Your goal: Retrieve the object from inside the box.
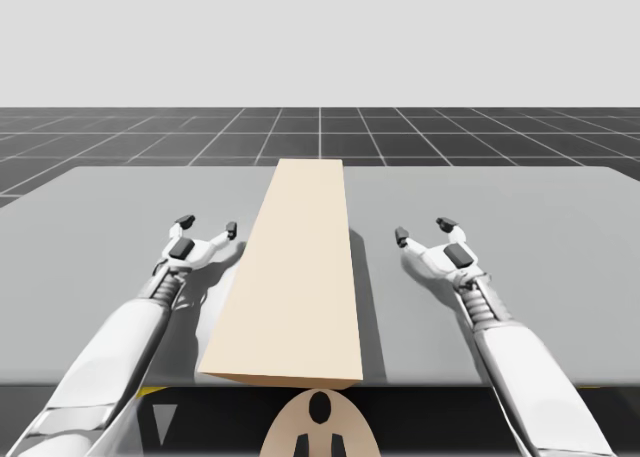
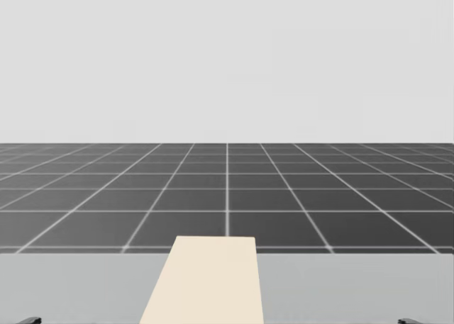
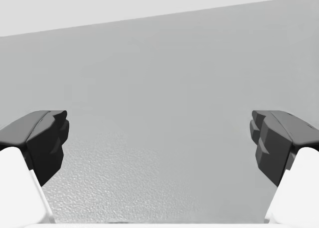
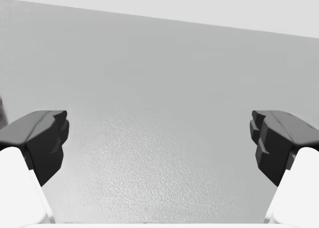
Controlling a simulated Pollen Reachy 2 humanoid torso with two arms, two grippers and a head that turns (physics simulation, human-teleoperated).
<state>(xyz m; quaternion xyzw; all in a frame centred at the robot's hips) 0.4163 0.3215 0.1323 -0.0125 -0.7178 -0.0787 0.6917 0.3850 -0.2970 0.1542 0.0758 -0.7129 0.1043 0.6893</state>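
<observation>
the beige box [image 1: 295,277] looks stiff and smooth; its long sides suit a hold. left gripper [image 1: 208,225] and right gripper [image 1: 423,229] flank it, released.

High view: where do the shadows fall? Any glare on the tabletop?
High view: the long beige box casts a dark band on the grey table along its right side; my left gripper shadows the table toward the box. Wrist views: grey tabletop, pale speckled glare low in both.
</observation>
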